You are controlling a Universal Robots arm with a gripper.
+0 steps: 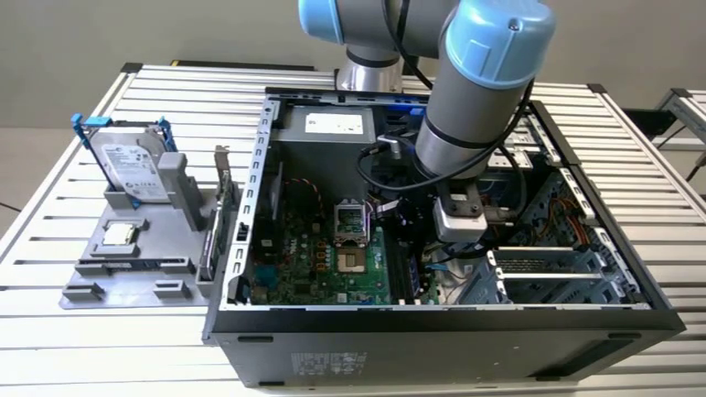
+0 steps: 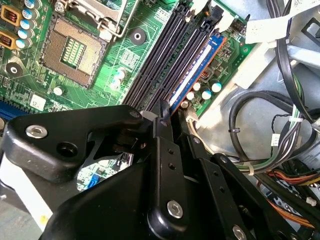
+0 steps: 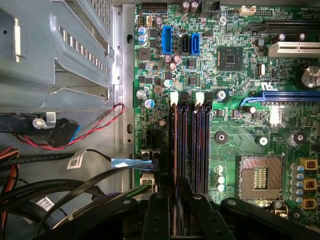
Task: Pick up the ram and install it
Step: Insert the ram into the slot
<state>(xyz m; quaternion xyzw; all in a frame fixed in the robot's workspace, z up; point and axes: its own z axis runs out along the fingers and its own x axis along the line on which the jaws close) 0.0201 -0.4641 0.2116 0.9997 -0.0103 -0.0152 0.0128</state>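
We are seeing the ram point(image 2: 192, 75), a long, thin blue stick, standing on its edge in the outermost black slot on the green board, right beside the other long slots.

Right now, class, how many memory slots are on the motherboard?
4 slots, side by side beside the processor socket; the farthest from it holds the blue stick, three are bare. The end effector hides their near ends.

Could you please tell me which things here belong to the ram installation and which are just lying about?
Job in hand: gripper; ram, standing in the slot nearest the board's edge; black memory slots.

Lying about: hard drive; processor chip on the grey tray; processor socket; cables.
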